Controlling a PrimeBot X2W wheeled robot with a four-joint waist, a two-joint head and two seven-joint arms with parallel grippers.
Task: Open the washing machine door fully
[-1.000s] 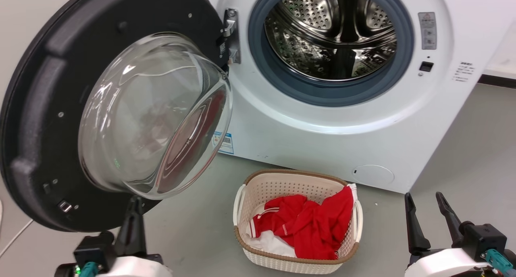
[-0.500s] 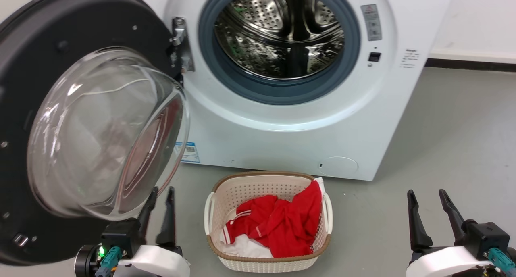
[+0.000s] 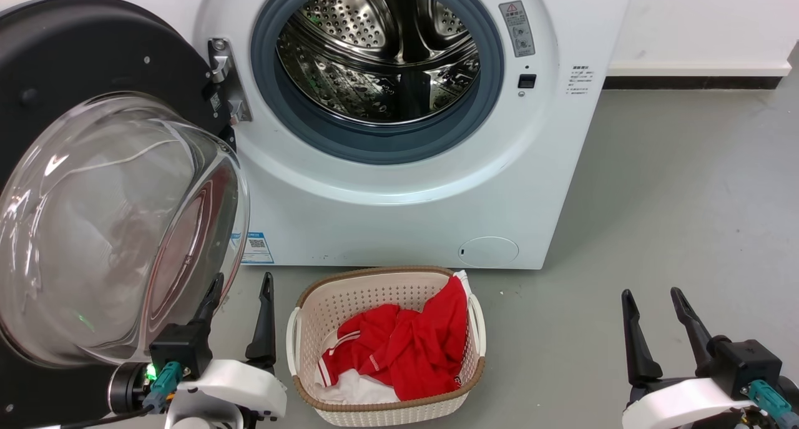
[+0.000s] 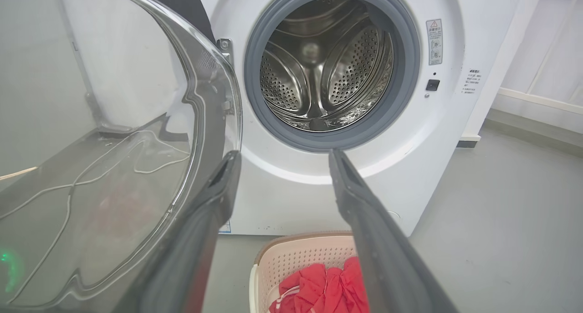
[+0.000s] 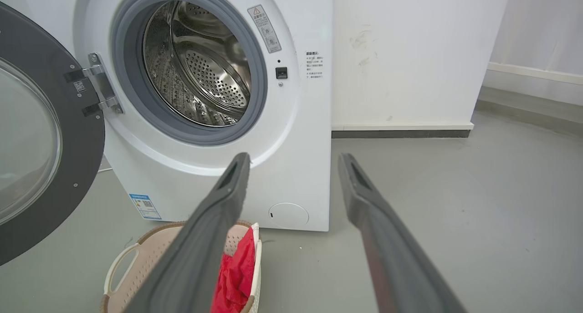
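Observation:
The washing machine is a white front-loader, and its steel drum lies bare inside a grey gasket. The washing machine door, black with a bulging glass bowl, is swung wide to the left on its hinge. My left gripper hangs open just under the bowl's lower right edge, nothing between its fingers. I cannot tell if its left finger touches the glass. Open too, my right gripper hovers over the floor at the lower right, apart from the machine.
A beige laundry basket with red and white clothes stands on the grey floor in front of the machine, between my two grippers. A white wall with a dark skirting strip runs to the right of the machine.
The head camera has swung right, so the whole scene sits further left. My left gripper has opened and now shows both fingers. The right gripper has shifted and turned a little.

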